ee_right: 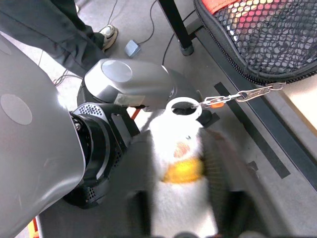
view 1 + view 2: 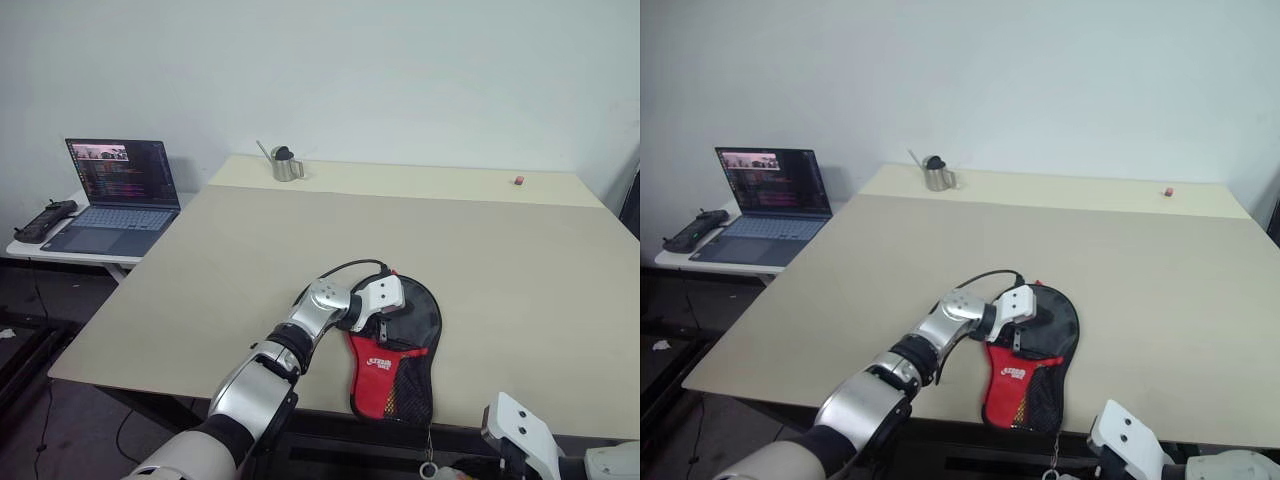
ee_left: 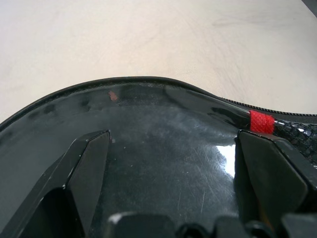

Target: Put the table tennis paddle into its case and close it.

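Note:
The case (image 2: 410, 345) lies at the table's front edge, black top on the table and red mesh-pocket end (image 1: 262, 34) hanging over the edge. The table tennis paddle is hidden. My left gripper (image 2: 385, 300) rests on the case's glossy black top (image 3: 163, 148). It is open, with one finger (image 3: 86, 166) on each side and nothing between them. A short chain with a metal ring (image 1: 183, 106) dangles from the case's zip below the table edge. My right gripper (image 1: 178, 153) is just under that ring, its blurred fingers apart and not holding the ring.
An open laptop (image 2: 120, 195) and a black controller (image 2: 45, 220) sit on a side table at the left. A metal cup (image 2: 286, 165) and a small red thing (image 2: 518, 180) stand at the far edge. A black cable loop (image 2: 345, 268) arches along my left arm to its gripper. A person's leg (image 1: 49, 29) shows on the floor.

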You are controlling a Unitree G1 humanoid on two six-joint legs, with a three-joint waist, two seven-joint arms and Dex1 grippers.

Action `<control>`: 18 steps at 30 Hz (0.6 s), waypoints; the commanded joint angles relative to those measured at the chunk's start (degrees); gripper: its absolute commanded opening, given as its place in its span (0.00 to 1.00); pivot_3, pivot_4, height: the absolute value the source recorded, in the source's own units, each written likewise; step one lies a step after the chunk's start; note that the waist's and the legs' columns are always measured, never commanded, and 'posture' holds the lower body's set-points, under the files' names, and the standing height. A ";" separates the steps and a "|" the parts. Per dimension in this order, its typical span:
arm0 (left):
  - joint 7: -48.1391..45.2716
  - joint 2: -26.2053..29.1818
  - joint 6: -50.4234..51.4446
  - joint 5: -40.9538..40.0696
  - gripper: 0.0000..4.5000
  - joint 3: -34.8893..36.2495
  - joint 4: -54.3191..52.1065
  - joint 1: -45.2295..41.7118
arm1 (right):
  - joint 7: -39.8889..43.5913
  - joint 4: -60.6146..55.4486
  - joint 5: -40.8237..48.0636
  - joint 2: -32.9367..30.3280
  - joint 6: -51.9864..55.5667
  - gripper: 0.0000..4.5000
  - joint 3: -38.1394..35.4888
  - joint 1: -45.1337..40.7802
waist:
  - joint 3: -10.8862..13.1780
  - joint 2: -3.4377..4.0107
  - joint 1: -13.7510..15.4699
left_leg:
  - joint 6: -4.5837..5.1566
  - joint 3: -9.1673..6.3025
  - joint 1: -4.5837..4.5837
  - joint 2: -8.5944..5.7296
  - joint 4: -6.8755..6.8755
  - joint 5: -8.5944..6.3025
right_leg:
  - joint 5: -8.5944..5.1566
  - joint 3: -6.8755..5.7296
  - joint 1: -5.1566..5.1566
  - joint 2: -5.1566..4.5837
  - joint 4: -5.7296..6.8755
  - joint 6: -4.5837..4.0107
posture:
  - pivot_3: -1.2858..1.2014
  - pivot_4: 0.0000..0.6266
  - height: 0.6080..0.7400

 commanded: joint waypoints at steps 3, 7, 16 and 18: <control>0.87 0.53 1.51 4.65 1.00 -3.27 3.77 3.36 | 2.42 -1.80 1.07 -1.60 -0.82 0.75 -1.39 -0.61 | -0.01 -0.02 -0.01 | 0.00 0.00 0.00 0.01 0.00 0.00 | 0.00 0.00 0.01 0.01 0.00 0.00 | 0.52 0.24 1.00; 0.90 0.70 1.59 4.49 1.00 -3.16 3.46 3.72 | 3.55 -1.58 1.55 -1.45 -0.59 0.99 -2.78 -2.40 | -0.01 -0.04 -0.03 | 0.00 0.00 0.01 0.02 0.00 0.00 | 0.00 0.00 0.01 0.02 0.00 0.00 | 0.52 0.24 1.00; -0.48 2.33 2.25 2.66 1.00 -1.56 0.43 5.72 | 5.19 9.95 -0.01 3.34 -2.67 0.99 -2.14 -18.34 | 0.00 -0.11 -0.62 | 0.00 0.01 0.04 0.07 -0.01 0.00 | 0.00 0.01 0.03 0.05 -0.02 0.00 | 0.52 0.24 1.00; -0.88 2.99 2.52 2.16 1.00 -1.07 -0.82 6.41 | 6.85 13.74 -1.95 4.48 -3.12 0.99 -0.96 -21.88 | 0.00 -0.10 -0.97 | 0.00 0.01 0.03 0.07 -0.04 0.00 | 0.00 0.03 -0.01 0.05 -0.02 -0.01 | 0.52 0.24 1.00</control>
